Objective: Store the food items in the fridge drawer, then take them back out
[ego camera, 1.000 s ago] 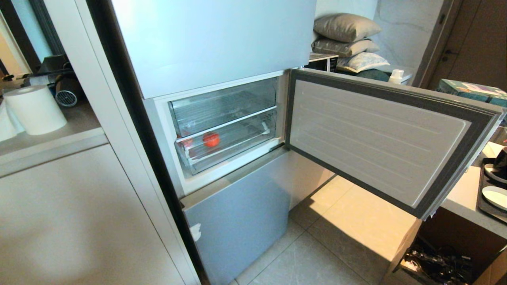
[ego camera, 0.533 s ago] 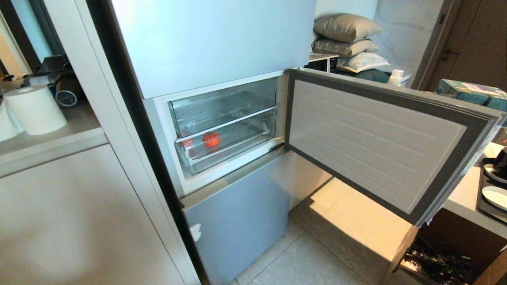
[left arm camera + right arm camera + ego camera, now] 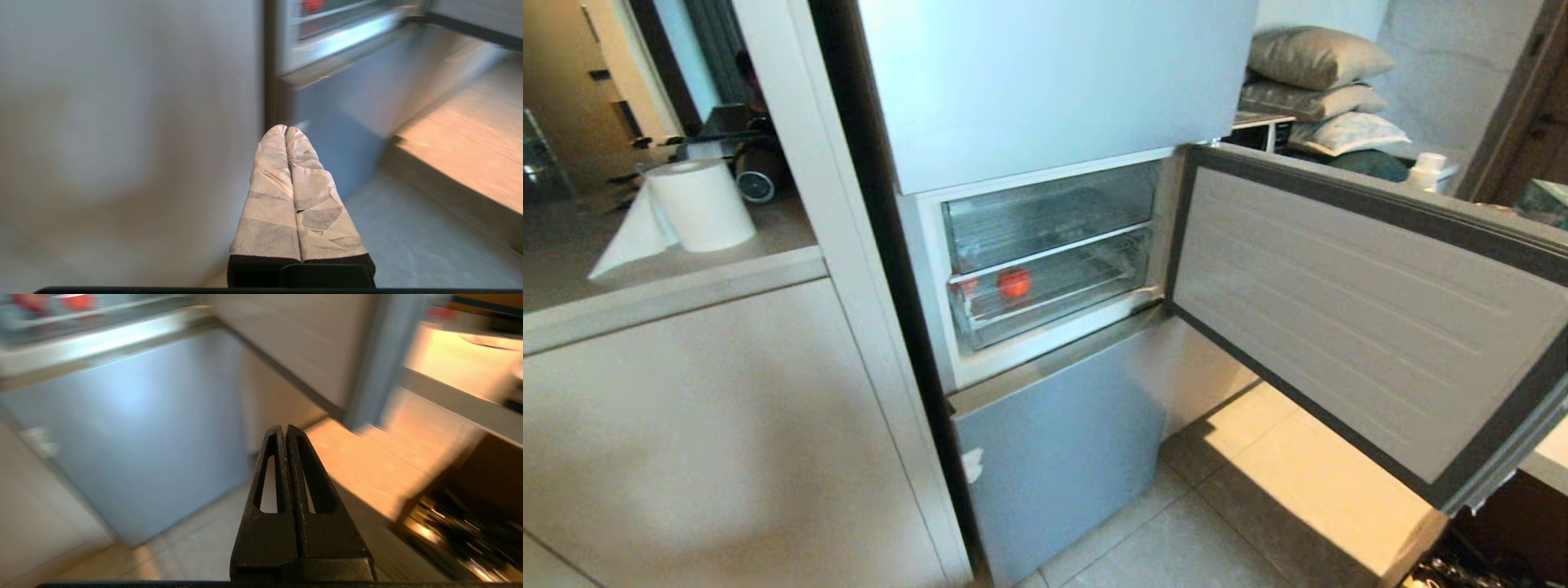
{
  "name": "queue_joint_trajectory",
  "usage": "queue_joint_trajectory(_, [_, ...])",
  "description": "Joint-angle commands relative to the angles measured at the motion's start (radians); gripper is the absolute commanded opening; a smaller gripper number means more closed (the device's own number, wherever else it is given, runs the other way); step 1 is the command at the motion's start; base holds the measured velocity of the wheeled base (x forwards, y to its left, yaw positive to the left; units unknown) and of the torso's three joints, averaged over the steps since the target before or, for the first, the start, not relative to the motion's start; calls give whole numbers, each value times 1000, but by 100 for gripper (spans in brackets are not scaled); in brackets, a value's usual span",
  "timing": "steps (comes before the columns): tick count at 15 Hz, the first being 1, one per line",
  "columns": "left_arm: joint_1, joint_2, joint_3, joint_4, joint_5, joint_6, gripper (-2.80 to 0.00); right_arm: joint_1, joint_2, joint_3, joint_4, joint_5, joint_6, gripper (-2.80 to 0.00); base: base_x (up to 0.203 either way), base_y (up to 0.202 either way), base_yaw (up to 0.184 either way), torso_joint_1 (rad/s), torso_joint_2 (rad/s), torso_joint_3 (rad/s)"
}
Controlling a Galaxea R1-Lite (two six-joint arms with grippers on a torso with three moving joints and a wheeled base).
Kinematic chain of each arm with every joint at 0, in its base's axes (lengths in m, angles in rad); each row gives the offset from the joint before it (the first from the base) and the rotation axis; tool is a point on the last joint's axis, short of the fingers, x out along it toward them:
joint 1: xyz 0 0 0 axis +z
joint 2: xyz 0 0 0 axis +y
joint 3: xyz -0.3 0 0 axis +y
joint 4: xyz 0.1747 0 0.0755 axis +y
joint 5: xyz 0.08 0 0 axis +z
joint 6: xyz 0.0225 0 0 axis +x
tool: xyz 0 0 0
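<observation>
Standing wide open, the middle door [image 3: 1347, 318] of the pale blue-grey fridge [image 3: 1045, 82] swings out to the right, its ribbed inner panel and dark gasket facing the room and reaching out over the tiled floor [image 3: 1176, 531]. Behind it two clear bins sit one above the other. The lower one, the fridge drawer [image 3: 1054, 294], is pushed in, and a red fruit [image 3: 1014, 283] rests inside it toward its left end; a second smaller red patch sits at the far left edge, too faint to tell what it is. The upper clear drawer [image 3: 1049, 214] shows nothing inside. Below, the flat bottom door [image 3: 1062, 441] is closed, with a small white mark near its left edge.

Neither arm appears in the head view. The left claw [image 3: 285, 130], wrapped in pale tape, has its fingers pressed together and holds nothing; it hangs low before the seam between the beige cabinet [image 3: 711, 441] and the bottom door. The right claw [image 3: 284, 428], bare and black, is likewise closed on nothing, low in front of the bottom door, with the open door's edge just beyond.

To the left, a paper towel roll [image 3: 698, 204] stands on a counter [image 3: 670, 269] recess above the cabinet. Behind the open door, pillows [image 3: 1315, 77] are stacked, with a small white bottle [image 3: 1429, 167] nearby.
</observation>
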Motion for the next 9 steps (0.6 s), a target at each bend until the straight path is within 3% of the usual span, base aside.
queue_joint_trajectory(1, [0, 0, 0, 0, 0, 0, -280, 0, 1, 0, 0, 0, 0, -280, -1, -9, 172, 7, 4, 4])
queue_joint_trajectory(9, [0, 0, 0, 0, 0, 0, -280, 0, 1, 0, 0, 0, 0, -280, 0, -10, 177, 2, -1, 3])
